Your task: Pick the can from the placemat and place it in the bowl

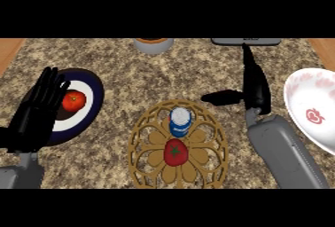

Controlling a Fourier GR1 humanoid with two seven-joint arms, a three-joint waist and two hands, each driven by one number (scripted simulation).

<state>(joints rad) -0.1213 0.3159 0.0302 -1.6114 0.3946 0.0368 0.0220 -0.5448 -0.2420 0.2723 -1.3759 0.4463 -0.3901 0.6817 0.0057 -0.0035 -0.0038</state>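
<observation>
Can [180, 121]: blue-and-white cylinder, upright on far part of placemat [133, 146], a round openwork wooden disc. Right hand [255, 91]: off placemat's far-right rim, apart from can, fingers straight, thumb spread toward can, holding nothing. Bowl [313, 111]: glossy white, red-patterned, right of placemat. Left hand [38, 111]: left of placemat, flat, fingers up.

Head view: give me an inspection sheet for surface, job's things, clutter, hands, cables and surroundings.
Surface: speckled stone counter.
Job's things: blue-white can upright on round wooden placemat; white pink-patterned bowl at right edge.
Clutter: tomato on placemat, nearer than can; red fruit on dark-rimmed plate, left; grey cup and grey flat object at far edge.
Hands: left hand open, resting by plate; right hand open between can and bowl, touching neither.
Cables: nothing seen.
Surroundings: wood strips at far corners.
</observation>
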